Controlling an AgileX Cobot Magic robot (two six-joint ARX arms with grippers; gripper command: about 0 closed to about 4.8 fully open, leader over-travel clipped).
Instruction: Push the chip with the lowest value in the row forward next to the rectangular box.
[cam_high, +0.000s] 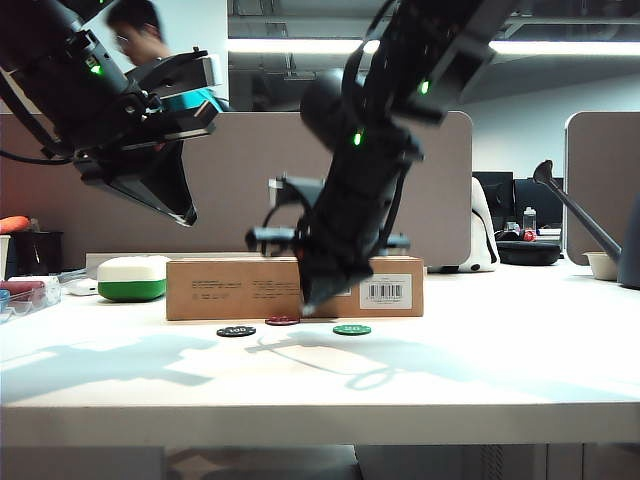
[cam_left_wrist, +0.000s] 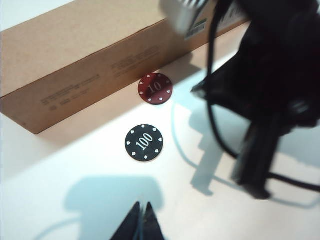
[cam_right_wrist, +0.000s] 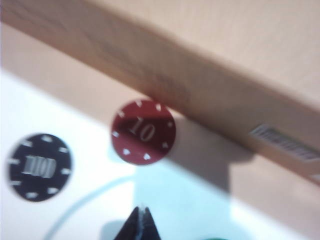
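Observation:
The dark red chip (cam_high: 282, 320) marked 10 lies right by the front face of the brown rectangular box (cam_high: 230, 287), ahead of the black 100 chip (cam_high: 236, 331) and the green chip (cam_high: 352, 329). My right gripper (cam_high: 306, 310) is shut and empty, its tip low over the table just right of the red chip (cam_right_wrist: 143, 131); its tips (cam_right_wrist: 141, 209) point at that chip. My left gripper (cam_high: 188, 215) hangs high at the left, shut, tips (cam_left_wrist: 141, 205) to the left of the black chip (cam_left_wrist: 144, 142) and red chip (cam_left_wrist: 155, 88). The box (cam_left_wrist: 75, 50) fills the far side.
A white-and-green rounded case (cam_high: 132, 277) sits left of the box. Clutter lies at the table's far left (cam_high: 25, 290), and a bowl (cam_high: 604, 264) and dark watering can (cam_high: 590, 225) stand at the far right. The right arm (cam_left_wrist: 265, 85) crosses the left wrist view.

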